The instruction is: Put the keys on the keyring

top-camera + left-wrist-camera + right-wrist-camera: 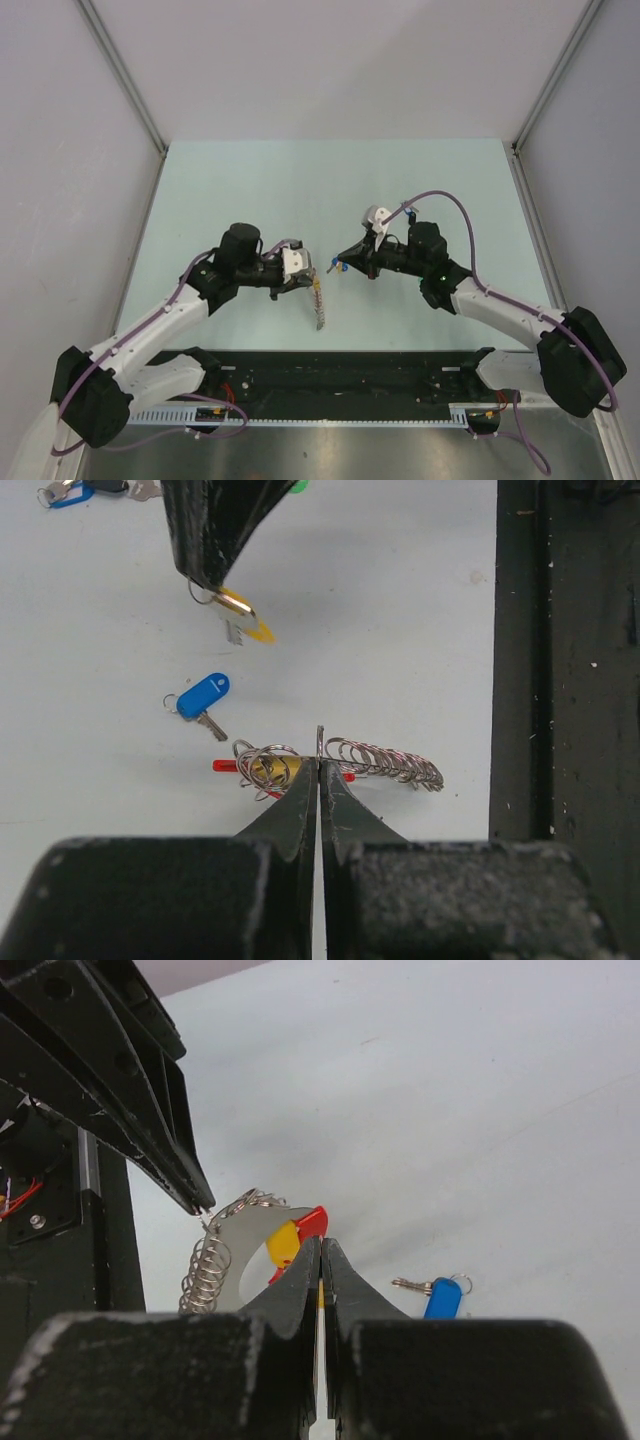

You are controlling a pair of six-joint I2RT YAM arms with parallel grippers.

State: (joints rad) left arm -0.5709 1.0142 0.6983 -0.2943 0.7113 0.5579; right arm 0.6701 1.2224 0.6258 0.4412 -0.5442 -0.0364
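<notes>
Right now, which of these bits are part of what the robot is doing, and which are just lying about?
Part of the job:
keyring, pinched by the left gripper
yellow key, held by the right gripper
blue key and other keys, lying loose

Just there:
black rail
purple cable

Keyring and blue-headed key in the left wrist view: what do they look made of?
Keyring: silvery wire coils with bright glints, likely bare steel. Its red band looks like matte plastic. Blue-headed key: the head is glossy and evenly coloured, probably moulded plastic. The blade and small ring are shiny silver, apparently metal. The exact alloy cannot be told.
</notes>
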